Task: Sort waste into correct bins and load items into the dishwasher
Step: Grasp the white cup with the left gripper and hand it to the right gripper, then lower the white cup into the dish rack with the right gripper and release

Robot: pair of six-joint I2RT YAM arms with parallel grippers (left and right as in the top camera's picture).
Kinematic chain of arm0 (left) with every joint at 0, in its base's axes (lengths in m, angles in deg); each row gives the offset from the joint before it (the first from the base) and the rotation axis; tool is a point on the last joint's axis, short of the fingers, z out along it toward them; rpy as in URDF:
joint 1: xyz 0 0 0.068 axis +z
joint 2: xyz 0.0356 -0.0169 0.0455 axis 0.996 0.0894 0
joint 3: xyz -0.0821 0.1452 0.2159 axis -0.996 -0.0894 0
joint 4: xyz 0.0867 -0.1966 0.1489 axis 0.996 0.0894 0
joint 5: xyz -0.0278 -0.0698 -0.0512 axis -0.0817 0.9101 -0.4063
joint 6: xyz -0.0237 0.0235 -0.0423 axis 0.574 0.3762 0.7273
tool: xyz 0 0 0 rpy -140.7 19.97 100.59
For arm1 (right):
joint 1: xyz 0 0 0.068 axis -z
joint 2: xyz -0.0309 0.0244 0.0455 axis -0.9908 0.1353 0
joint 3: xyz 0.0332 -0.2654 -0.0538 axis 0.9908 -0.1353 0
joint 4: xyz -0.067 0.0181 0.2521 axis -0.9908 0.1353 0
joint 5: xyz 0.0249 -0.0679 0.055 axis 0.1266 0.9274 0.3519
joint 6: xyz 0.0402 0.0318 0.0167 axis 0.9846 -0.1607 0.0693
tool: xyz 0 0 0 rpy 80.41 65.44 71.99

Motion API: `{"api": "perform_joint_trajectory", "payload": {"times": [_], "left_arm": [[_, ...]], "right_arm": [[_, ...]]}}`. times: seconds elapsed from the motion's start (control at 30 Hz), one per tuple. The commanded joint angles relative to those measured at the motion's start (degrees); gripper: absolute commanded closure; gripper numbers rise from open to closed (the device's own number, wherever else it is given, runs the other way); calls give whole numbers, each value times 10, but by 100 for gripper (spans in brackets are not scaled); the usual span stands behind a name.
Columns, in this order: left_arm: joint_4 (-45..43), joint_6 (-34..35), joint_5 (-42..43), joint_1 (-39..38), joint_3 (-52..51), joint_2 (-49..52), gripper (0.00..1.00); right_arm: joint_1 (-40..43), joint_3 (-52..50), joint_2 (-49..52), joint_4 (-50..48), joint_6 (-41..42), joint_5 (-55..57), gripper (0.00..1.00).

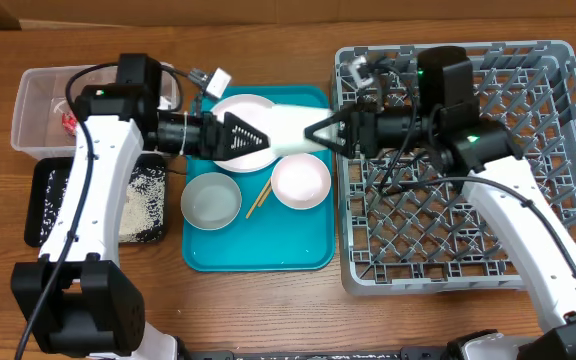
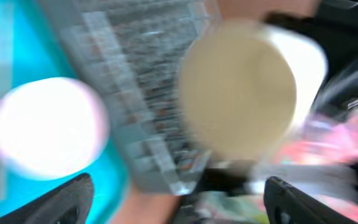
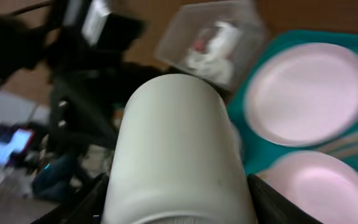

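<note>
A small white cup (image 1: 290, 127) hangs on its side above a teal serving tray (image 1: 258, 250), between two robot arms. The right gripper (image 1: 313, 131) clasps one end of it. The left gripper (image 1: 265, 140) is spread wide and released, its fingers clear of the cup. On the tray lie a round white-pink plate (image 1: 233, 108), a greyish bowl (image 1: 211, 200) and a pinkish bowl (image 1: 300, 180). A grey plastic dish rack (image 1: 558, 120) sits to the right on the wooden desk (image 1: 268, 320).
</note>
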Motion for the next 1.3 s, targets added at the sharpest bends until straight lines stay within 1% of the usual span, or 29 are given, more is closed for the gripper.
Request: {"api": "perform_joint_trajectory", "payload": {"times": [0.0, 0.03, 0.07, 0.13, 0.23, 0.4, 0.47, 0.57, 0.77, 0.87, 0.97, 1.03, 1.27], "left_arm": [[-8, 23, -236, 17, 10, -3, 9], [-10, 27, -268, 18, 10, -3, 8], [-13, 35, -302, 20, 10, -3, 7], [-21, 50, -342, 20, 10, -3, 7], [-36, 54, -350, 21, 10, -3, 5], [-49, 54, -351, 20, 10, -3, 4], [-48, 54, -355, 20, 10, -3, 4], [-46, 54, -369, 20, 10, -3, 4], [-49, 54, -376, 20, 10, -3, 3], [-57, 54, -376, 20, 10, -3, 3], [-61, 54, -376, 20, 10, -3, 3], [-61, 54, -376, 20, 10, -3, 2], [-61, 54, -376, 20, 10, -3, 2]], "right_arm": [[14, 21, -18, 47, 34, 205, 45], [14, 28, -19, 65, 38, 240, 45], [14, 39, -19, 87, 38, 282, 42], [13, 63, -19, 120, 47, 367, 40], [13, 99, -18, 153, 48, 462, 39], [13, 149, -2, 182, 48, 550, 43], [13, 163, 11, 201, 47, 565, 43], [13, 183, 31, 274, 50, 567, 44], [-1, 211, 33, 499, 104, 561, 44], [-10, 217, 32, 570, 112, 536, 44], [-24, 216, 32, 609, 113, 516, 44], [-46, 213, 32, 632, 130, 514, 44], [-125, 166, 32, 645, 184, 516, 43]]}}
